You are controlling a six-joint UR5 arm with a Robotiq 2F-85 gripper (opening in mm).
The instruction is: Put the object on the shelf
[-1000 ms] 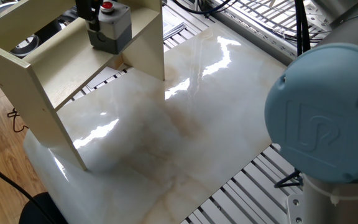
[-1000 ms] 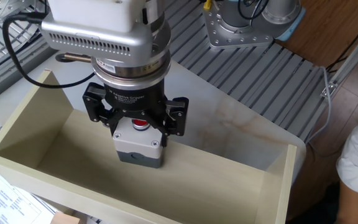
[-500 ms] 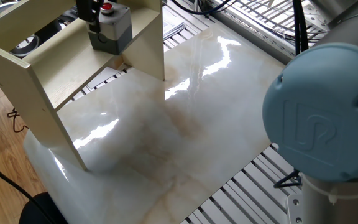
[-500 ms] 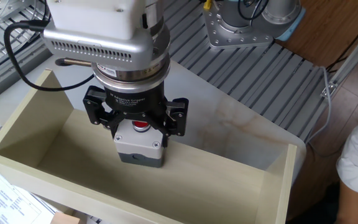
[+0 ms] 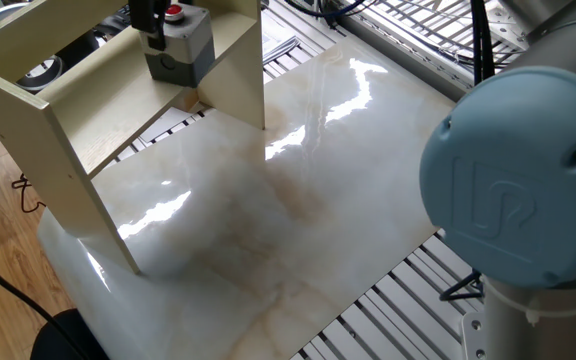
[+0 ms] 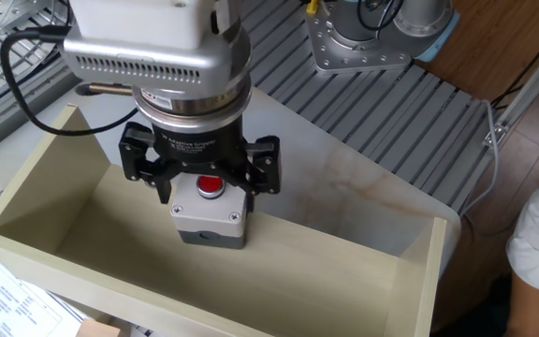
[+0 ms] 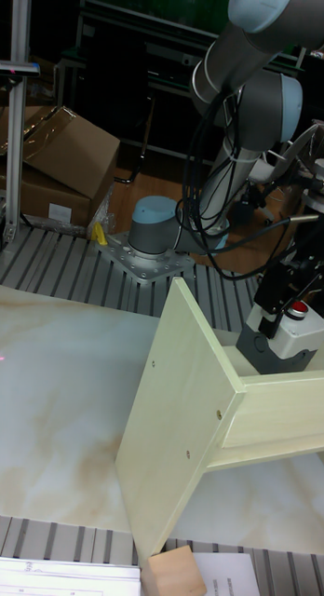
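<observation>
**Box resting on the shelf board, claw spread around it**

Looking down through the other fixed view, I see the gripper (image 6: 201, 178) hanging directly over the object (image 6: 210, 212), a small grey box with a light top face and a round red button (image 6: 211, 185). The black fingers (image 6: 145, 167) stand spread to either side of the box top, and I can see a gap between the left one and the box, so the claw is wide and grips nothing. The box sits on the flat board of the shelf (image 6: 363, 271), roughly midway between its two upright side panels and close to the back edge of the board.

From one fixed view, I find the object (image 5: 181, 48) at the far end of the shelf (image 5: 38, 120), with one dark finger (image 5: 151, 25) beside its left face. The shelf stands on a glossy marbled table top (image 5: 298, 190), and the pale blue arm joint (image 5: 513, 190) fills the near right corner.

In the tall fixed view, the object (image 7: 290, 340) sits behind the near side panel of the shelf (image 7: 176, 400), on the board, with the gripper (image 7: 288, 284) just above it. A cardboard box (image 7: 60, 163) lies well apart in the background.
</observation>
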